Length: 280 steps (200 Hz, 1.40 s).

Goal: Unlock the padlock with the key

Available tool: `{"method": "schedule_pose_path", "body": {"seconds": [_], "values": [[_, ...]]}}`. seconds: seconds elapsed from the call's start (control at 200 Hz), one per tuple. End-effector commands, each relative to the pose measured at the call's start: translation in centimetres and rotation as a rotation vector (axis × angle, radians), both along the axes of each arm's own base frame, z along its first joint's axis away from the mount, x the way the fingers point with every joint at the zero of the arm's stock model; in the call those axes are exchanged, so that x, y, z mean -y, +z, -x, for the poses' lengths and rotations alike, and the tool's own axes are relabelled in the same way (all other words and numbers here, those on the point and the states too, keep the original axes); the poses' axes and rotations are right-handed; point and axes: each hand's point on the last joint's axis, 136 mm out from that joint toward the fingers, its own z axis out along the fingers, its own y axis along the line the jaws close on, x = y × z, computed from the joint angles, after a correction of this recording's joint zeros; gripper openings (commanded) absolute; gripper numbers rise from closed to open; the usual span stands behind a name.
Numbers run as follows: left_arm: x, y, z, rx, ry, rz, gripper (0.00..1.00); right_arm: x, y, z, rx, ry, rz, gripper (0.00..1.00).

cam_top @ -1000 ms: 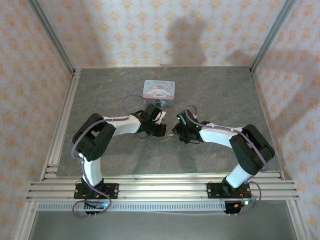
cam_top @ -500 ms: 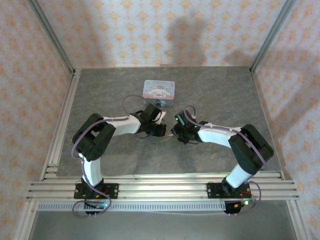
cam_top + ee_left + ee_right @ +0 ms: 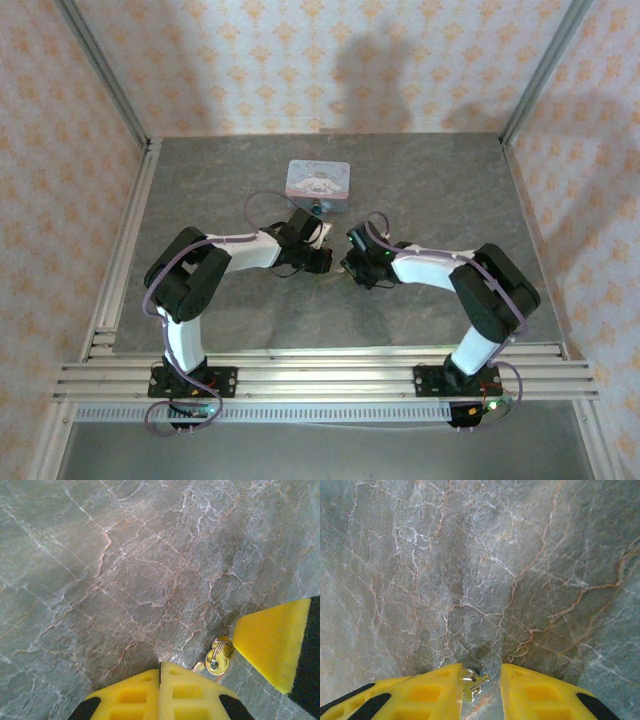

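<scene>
- The left gripper [image 3: 160, 677] is pointing down at the grey marbled table [image 3: 125, 570], its yellow fingers pressing flat together with nothing between them.
- The key [image 3: 218, 661], pale gold with a small ring, is lying on the table at 2 o'clock of those fingertips, just beside them.
- The right gripper [image 3: 481, 674] is standing narrowly parted around the key. The key is sitting in the gap, touching the 9 o'clock finger and staying clear of the other.
- From above, the two grippers are pointing tip to tip near the table's centre.
- The padlock [image 3: 318, 207] is lying at 12 o'clock of them, just beside the near edge of the tin [image 3: 318, 178].
- The tin's lid is showing a white cartoon character; its lettering is too small to read.
</scene>
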Motion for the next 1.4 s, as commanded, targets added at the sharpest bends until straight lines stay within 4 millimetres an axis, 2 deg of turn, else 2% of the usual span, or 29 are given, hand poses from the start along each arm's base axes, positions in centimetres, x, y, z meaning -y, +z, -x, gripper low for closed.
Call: {"method": "schedule_pose_path", "body": {"seconds": [0.0, 0.48, 0.711, 1.091, 1.396], "values": [[0.0, -1.2, 1.2, -0.034, -0.018, -0.003, 0.01, -0.3, 0.1, -0.8, 0.016, -0.024, 0.011, 0.28], [0.0, -1.7, 1.6, -0.046, -0.026, 0.005, 0.01, -1.2, -0.3, -1.9, 0.015, 0.008, 0.037, 0.25], [0.0, -2.0, 1.8, -0.052, -0.026, 0.011, 0.00, -1.7, 0.3, -2.5, 0.025, 0.035, 0.047, 0.19], [0.0, -2.3, 2.1, -0.059, -0.030, 0.017, 0.00, -2.4, 1.1, -3.6, 0.044, 0.064, 0.060, 0.18], [-0.1, -2.4, 2.3, -0.062, -0.031, 0.017, 0.00, -2.7, 2.1, -4.4, 0.074, 0.094, 0.083, 0.11]]}}
